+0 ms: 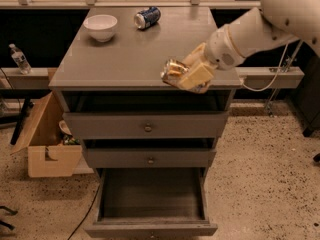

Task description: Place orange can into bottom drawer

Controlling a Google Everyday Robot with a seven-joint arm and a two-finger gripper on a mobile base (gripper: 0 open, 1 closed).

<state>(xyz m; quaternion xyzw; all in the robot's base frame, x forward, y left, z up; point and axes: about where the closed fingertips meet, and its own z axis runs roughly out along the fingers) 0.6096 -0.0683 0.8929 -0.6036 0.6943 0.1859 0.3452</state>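
One cream-white robot arm [260,31] reached in from the right, and its two-finger gripper [189,77] sat over the front right part of the flat grey cabinet top [125,54]. The gripper was clamped on the small shiny orange-gold can [173,70]. The can lay tilted in the grasp, its end poking out to the left of the beige fingers [199,75]. The can was held clear of the top.

The deep grey bottom drawer [150,196] stood pulled well out, lowest of three. It was below the can and slightly to its left, well apart from it.

At the back of the top, a round white bowl [100,27] stood at left. A blue-and-silver can [147,17] lay on its side near it, far from the gripper.

A brown cardboard box [47,146] sat open on the floor just left of the cabinet.
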